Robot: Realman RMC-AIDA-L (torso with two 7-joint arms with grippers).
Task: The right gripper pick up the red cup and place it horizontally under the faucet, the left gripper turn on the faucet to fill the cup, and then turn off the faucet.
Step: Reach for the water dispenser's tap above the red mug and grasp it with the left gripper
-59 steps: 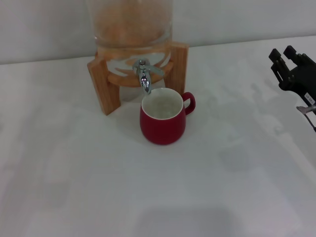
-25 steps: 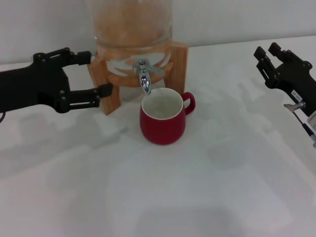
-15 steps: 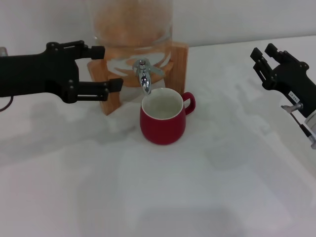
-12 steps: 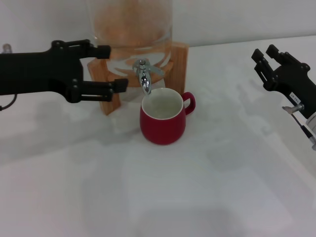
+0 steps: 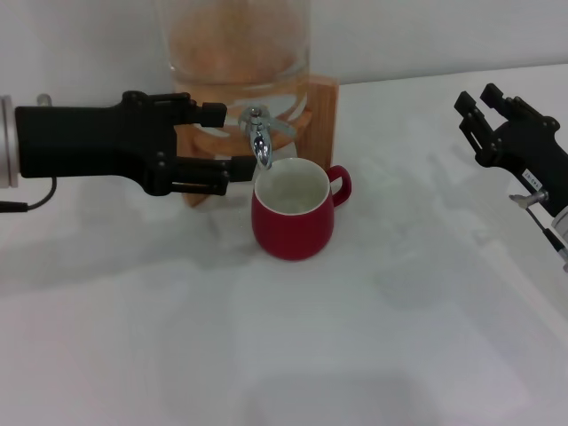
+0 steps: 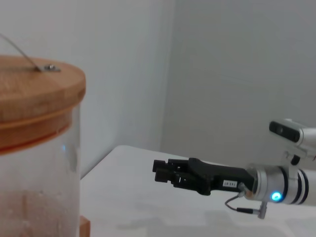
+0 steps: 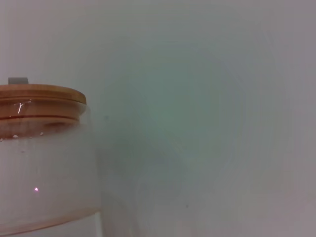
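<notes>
From the head view I saw the red cup (image 5: pixel 294 216) standing upright on the white tabletop (image 5: pixel 355 337), right in front of the wooden stand (image 5: pixel 321 111), with its open cream-white mouth directly below the down-turned spout of the faucet (image 5: pixel 258 135) and its loop handle pointing toward my right side. I could not tell whether any liquid was in it. The left gripper (image 5: pixel 232 140) reached in from my left at faucet height, its jaws spread apart with nothing between them: one black finger lay level with the tap's top, just beside it, and the other stretched lower, its tip close to the spout and just above the cup's rim. I could not tell whether either finger was touching the chrome. The glass dispenser (image 5: pixel 238 40) above the stand held a pale orange-tinted fill, and in the left wrist view its wooden lid (image 6: pixel 34 91) sat on top. The right gripper (image 5: pixel 490 108) hung well apart from the cup near my right edge of the tabletop, its jaws parted and holding nothing; in the left wrist view it showed farther off as a black claw on a silver arm with a blue light. The right wrist view showed only the dispenser's lid and glass against a plain wall
</notes>
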